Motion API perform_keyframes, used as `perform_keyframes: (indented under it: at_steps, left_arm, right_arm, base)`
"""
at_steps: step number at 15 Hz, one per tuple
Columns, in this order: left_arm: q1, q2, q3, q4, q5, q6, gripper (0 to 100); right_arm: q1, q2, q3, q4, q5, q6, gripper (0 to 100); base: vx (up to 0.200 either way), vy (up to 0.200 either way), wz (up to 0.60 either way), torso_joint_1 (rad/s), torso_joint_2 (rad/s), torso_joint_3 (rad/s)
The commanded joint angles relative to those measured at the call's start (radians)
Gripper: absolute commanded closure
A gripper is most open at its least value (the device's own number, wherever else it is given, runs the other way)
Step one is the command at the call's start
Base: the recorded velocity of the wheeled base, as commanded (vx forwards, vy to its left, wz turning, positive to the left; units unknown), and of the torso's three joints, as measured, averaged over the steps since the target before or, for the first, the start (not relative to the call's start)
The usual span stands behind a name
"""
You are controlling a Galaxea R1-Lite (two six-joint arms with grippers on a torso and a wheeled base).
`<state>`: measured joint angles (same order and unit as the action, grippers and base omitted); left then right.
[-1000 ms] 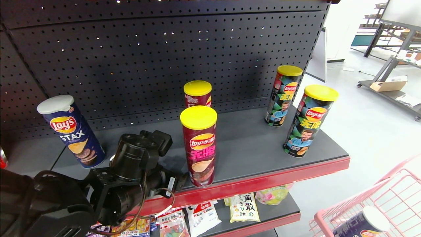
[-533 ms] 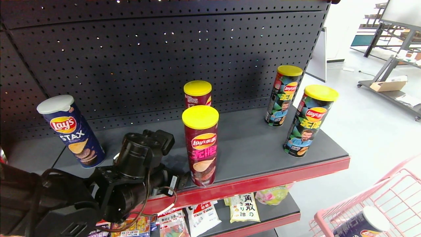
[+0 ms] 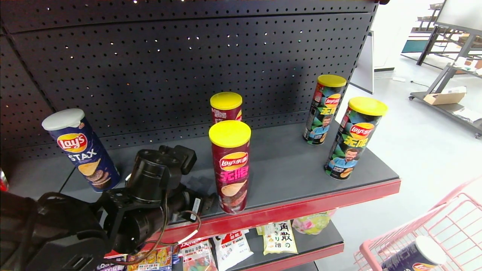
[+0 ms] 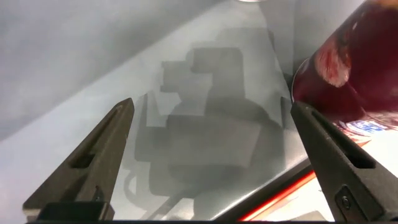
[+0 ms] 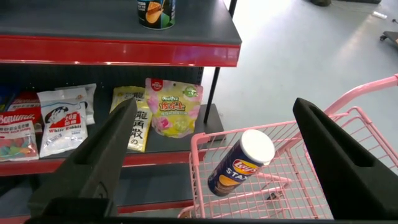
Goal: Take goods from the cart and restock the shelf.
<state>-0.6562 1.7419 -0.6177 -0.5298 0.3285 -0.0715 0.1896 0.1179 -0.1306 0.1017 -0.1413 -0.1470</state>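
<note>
Hovering left gripper (image 4: 211, 106) wide, empty, beside maroon can (image 3: 229, 165) fronted on shelf (image 3: 301, 169) (release looks done) | right gripper (image 5: 214, 102) wide above cart (image 5: 214, 132), blue can (image 5: 239, 163) likely next pick

Snack bags in a row, with an open room off to the right.

A pale green and pink printed snack bag (image 5: 174, 107) lies just beside a yellow-and-white bag with black characters (image 5: 142, 127). Next along are a white bag with red lettering (image 5: 62, 118) and a clear bag of coloured sweets under a red header (image 5: 15, 127). To the right, a glossy pale grey floor (image 3: 414, 150) runs back to a low dark metal trolley (image 3: 452, 108) carrying a brown cardboard box (image 3: 444, 98). Behind the trolley stands a dark metal frame rack (image 3: 429, 45), with a teal flat panel (image 3: 414, 46) low by the far wall. A white upright board with a dark edge (image 3: 363, 67) stands on the floor, well apart from the trolley.
</note>
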Motion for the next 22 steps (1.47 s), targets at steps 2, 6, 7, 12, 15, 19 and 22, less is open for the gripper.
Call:
perform_keyframes:
  at_steps: [2, 6, 7, 12, 15, 19, 22]
  left_arm:
    - [0.021, -0.208, 0.072, 0.016, 0.001, -0.005, 0]
    - [0.024, -0.568, 0.087, 0.338, 0.001, 0.006, 0]
    - [0.033, -0.739, 0.064, 0.557, 0.000, 0.006, 0]
    - [0.072, -1.141, -0.020, 1.038, -0.013, -0.013, 0]
    - [0.092, -1.196, 0.015, 1.031, -0.013, -0.016, 0]
    - [0.092, -1.296, 0.098, 1.028, -0.013, 0.056, 0]
    - [0.090, -1.314, 0.101, 1.028, -0.014, 0.059, 0]
  right_arm:
    - [0.033, 0.069, -0.010, -0.011, 0.012, -0.005, 0]
    - [0.036, 0.282, -0.037, -0.096, 0.009, -0.003, 0]
    - [0.025, 0.370, -0.049, -0.119, 0.005, 0.014, 0]
    - [-0.038, 0.479, -0.084, -0.119, 0.009, 0.020, 0]
    - [-0.039, 0.476, -0.078, -0.122, 0.009, 0.023, 0]
    - [-0.081, 0.490, -0.072, -0.194, -0.004, 0.107, 0]
    - [-0.090, 0.456, -0.050, -0.151, 0.015, 0.026, 0]
  base:
    - [0.000, 0.000, 0.00, 0.000, 0.00, 0.000]
    - [0.000, 0.000, 0.00, 0.000, 0.00, 0.000]
    - [0.000, 0.000, 0.00, 0.000, 0.00, 0.000]
    - [0.000, 0.000, 0.00, 0.000, 0.00, 0.000]
    - [0.000, 0.000, 0.00, 0.000, 0.00, 0.000]
    - [0.000, 0.000, 0.00, 0.000, 0.00, 0.000]
    - [0.000, 0.000, 0.00, 0.000, 0.00, 0.000]
